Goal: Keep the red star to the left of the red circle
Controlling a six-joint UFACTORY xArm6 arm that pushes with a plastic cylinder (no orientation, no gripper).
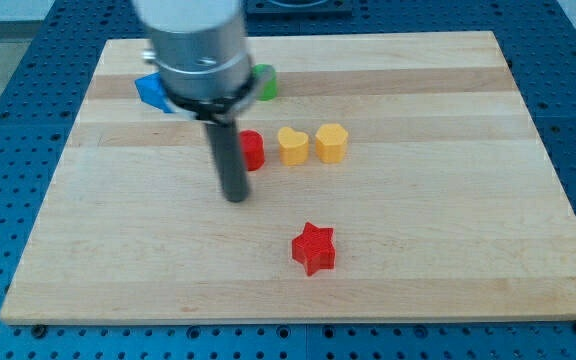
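The red star (314, 248) lies low on the board, right of centre. The red circle (252, 150) sits higher up, partly hidden behind my rod. The star is to the right of and below the circle. My tip (236, 197) rests on the board just below and left of the red circle, and up and left of the star, apart from both.
A yellow heart (292, 145) and a yellow hexagon-like block (331, 143) stand in a row right of the red circle. A blue block (154, 90) and a green block (264, 81) lie near the board's top, partly hidden by the arm. The wooden board (448, 250) rests on a blue perforated table.
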